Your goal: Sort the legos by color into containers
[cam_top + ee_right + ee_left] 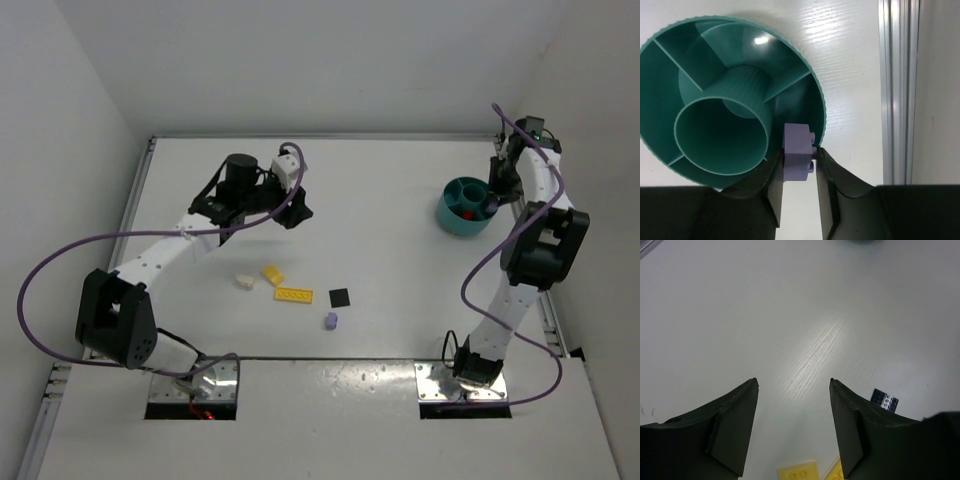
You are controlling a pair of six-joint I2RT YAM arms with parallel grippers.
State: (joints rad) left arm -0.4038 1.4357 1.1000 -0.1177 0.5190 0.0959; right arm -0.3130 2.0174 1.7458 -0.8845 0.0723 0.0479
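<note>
The teal bowl [466,207] with inner dividers stands at the right of the table; a red lego [466,213] lies in it. My right gripper [799,156] is shut on a lavender brick [797,152], held over the bowl's [715,90] right rim. My left gripper [794,385] is open and empty, above the table's middle left [298,212]. On the table lie a cream brick [243,282], a yellow brick [272,274], a yellow plate [293,295], a black plate [340,297] and a second lavender brick [331,321]. The left wrist view shows the black plate [884,400] and a yellow brick [799,472].
White walls close in the table at the back and sides. An aluminium rail [897,90] runs along the right edge, close to the bowl. The arm bases sit at the near edge.
</note>
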